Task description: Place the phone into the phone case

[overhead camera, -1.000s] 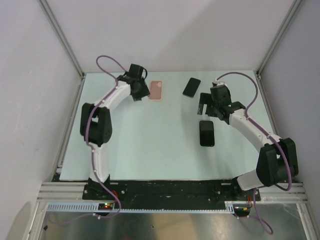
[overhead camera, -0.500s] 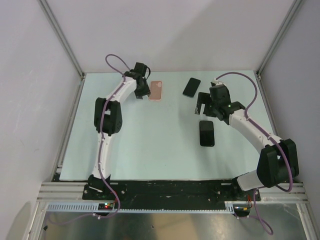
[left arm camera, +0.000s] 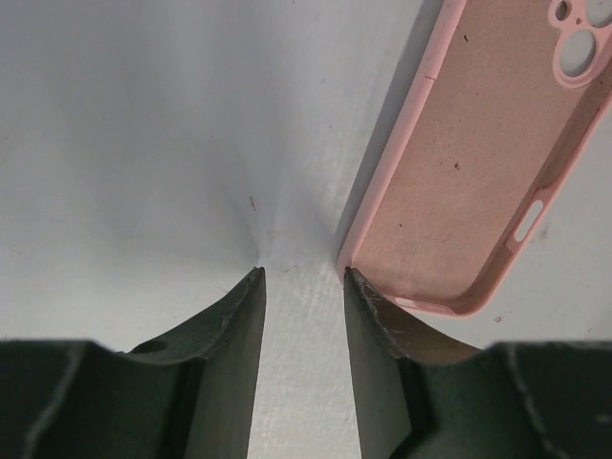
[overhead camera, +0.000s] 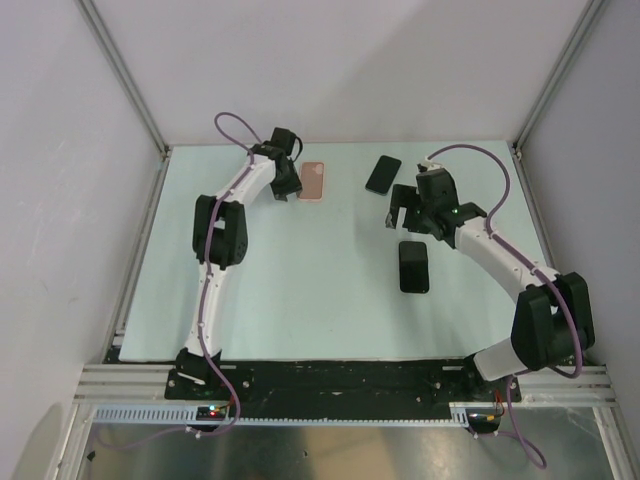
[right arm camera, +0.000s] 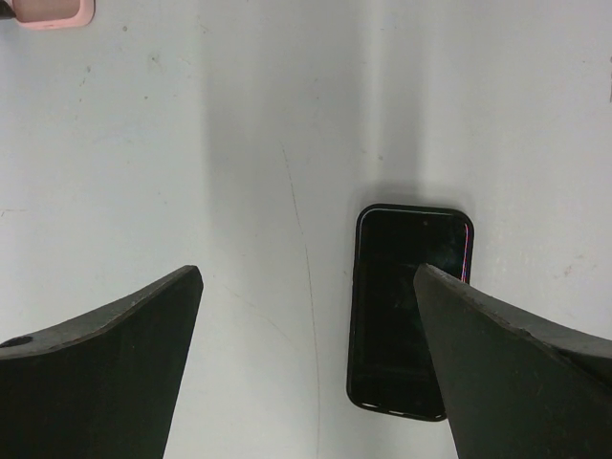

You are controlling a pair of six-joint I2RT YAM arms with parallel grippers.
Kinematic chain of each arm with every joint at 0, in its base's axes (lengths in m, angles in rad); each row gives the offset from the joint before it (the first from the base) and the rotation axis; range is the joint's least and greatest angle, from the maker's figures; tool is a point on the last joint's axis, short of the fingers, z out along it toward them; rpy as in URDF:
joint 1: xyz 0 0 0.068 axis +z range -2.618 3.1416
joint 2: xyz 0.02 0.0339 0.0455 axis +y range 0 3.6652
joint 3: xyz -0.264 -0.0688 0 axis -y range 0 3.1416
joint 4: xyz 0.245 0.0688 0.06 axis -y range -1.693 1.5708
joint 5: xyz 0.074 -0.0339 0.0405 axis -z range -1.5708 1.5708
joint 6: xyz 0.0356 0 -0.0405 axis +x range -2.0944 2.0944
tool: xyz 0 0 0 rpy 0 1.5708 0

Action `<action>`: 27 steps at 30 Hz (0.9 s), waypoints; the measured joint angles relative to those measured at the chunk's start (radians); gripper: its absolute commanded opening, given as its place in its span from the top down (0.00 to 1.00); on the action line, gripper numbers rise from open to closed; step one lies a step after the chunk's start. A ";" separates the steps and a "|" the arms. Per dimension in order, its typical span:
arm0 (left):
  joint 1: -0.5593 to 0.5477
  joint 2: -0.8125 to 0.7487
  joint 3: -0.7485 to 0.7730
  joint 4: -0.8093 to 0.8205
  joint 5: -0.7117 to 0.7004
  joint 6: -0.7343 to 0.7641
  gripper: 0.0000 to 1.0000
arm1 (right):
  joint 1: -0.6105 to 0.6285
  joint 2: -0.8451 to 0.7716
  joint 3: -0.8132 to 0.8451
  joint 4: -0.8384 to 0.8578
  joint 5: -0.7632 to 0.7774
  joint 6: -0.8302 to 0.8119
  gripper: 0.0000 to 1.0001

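- The pink phone case (left arm camera: pixel 478 163) is seen lying open side up on the desk (overhead camera: pixel 300 270), at about 11 o'clock from the desk's middle in the top view.
- The phone (right arm camera: pixel 409 311) is found flat at about 1 o'clock from the middle, well apart from the case.
- A second dark slab (overhead camera: pixel 413 266) lies at about 4 o'clock; it can be told to be a phone by its glossy glass.
- The left pincer (left arm camera: pixel 301 273) is held narrowly parted with only bare desk in its gap. One fingertip is set against the case's near corner, and nothing is gripped.
- The right pincer (right arm camera: pixel 308 272) is spread wide and empty, with the second dark slab partly under its finger at 4 o'clock in the wrist view.
- The step in hand is judged to be securing the case while the phone is reached for.
- The left pincer would best be shifted toward 3 o'clock, so that the case's wall is straddled rather than pushed.
- The right pincer would best be centred over the phone and closed across its narrow width.
- In the left wrist view the case's long axis runs from 7 to 1 o'clock, with the lens cut-outs at the 1 o'clock end.
- In the top view the phone's long axis is tilted from 7 to 1 o'clock. Its dark glass appears to face up, and its top end cannot be told.
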 measured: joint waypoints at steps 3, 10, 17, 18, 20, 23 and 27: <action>0.000 0.000 0.000 -0.001 0.006 0.000 0.57 | 0.000 0.010 0.000 0.005 -0.007 0.000 0.01; -0.006 0.000 0.001 -0.006 0.014 0.000 0.58 | 0.000 0.016 0.000 0.020 -0.014 0.000 0.01; -0.014 0.002 0.002 -0.007 0.014 -0.002 0.61 | 0.000 0.016 0.002 0.020 -0.014 0.000 0.01; -0.014 0.003 0.002 -0.007 0.014 -0.004 0.62 | 0.000 0.016 0.002 0.020 -0.014 0.000 0.01; -0.015 0.004 0.002 -0.006 0.014 -0.009 0.65 | 0.000 0.018 0.004 0.020 -0.014 0.000 0.01; -0.017 0.004 0.002 -0.006 0.014 -0.023 0.70 | 0.000 0.020 0.004 0.020 -0.015 0.000 0.02; -0.018 0.004 0.005 -0.010 0.013 -0.037 0.78 | 0.000 0.020 0.004 0.019 -0.016 0.000 0.02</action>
